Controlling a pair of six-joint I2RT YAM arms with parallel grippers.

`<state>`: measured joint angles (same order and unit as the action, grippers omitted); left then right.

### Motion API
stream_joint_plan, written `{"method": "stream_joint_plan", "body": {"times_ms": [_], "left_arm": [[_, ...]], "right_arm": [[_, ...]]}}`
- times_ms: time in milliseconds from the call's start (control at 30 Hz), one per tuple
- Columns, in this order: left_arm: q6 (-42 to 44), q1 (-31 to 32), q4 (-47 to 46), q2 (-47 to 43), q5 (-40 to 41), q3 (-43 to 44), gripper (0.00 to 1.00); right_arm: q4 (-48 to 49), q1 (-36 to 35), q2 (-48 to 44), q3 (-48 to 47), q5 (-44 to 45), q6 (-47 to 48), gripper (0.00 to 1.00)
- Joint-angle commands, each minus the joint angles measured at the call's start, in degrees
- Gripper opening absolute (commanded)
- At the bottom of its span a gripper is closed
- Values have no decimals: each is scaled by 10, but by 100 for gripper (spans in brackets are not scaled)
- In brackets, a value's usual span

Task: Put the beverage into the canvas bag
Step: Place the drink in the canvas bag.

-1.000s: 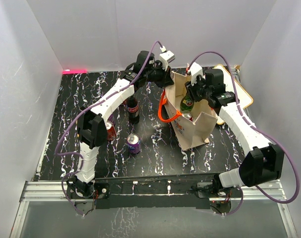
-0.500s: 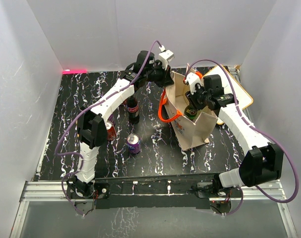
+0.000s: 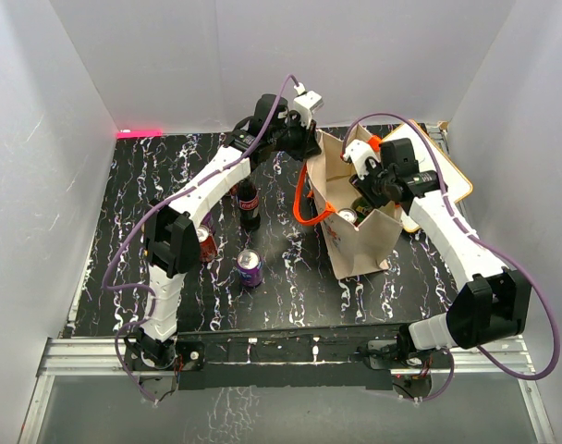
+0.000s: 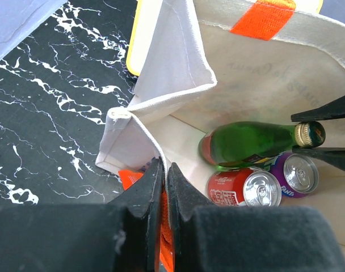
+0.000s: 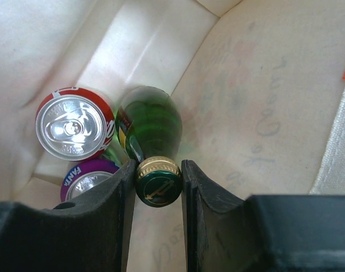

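Here, green bottle [image 5: 150, 122] inside canvas bag [image 3: 369, 245]

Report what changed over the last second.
The right gripper lowered the green bottle, held by its cap, deeper into the canvas bag. Unchanged: the left gripper keeps pinching the bag's edge; the dark bottle, red can and purple can on the table stayed put.
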<state>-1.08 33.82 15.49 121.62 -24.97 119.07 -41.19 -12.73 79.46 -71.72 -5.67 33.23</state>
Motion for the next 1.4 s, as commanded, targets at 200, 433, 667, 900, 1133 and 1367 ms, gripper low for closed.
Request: {"method": "stream_joint_plan", "body": {"times_ms": [200, 433, 667, 900, 1133, 1367], "left_arm": [[14, -8, 2, -53, 16, 20, 0], [22, -12, 8, -64, 31, 16, 0], [39, -13, 16, -71, 46, 22, 0], [30, -16, 14, -69, 33, 27, 0], [27, -16, 5, -57, 60, 40, 0], [11, -16, -2, -56, 58, 27, 0]], "right_arm": [[45, 15, 1, -95, 86, 76, 8], [13, 21, 37, -137, 66, 81, 8], [-30, 21, 50, -152, -91, 28, 8], [-115, 21, 79, -189, -172, 53, 8], [-219, 21, 103, -248, -185, 126, 8], [-289, 22, 140, -321, -265, 123, 8]]}}
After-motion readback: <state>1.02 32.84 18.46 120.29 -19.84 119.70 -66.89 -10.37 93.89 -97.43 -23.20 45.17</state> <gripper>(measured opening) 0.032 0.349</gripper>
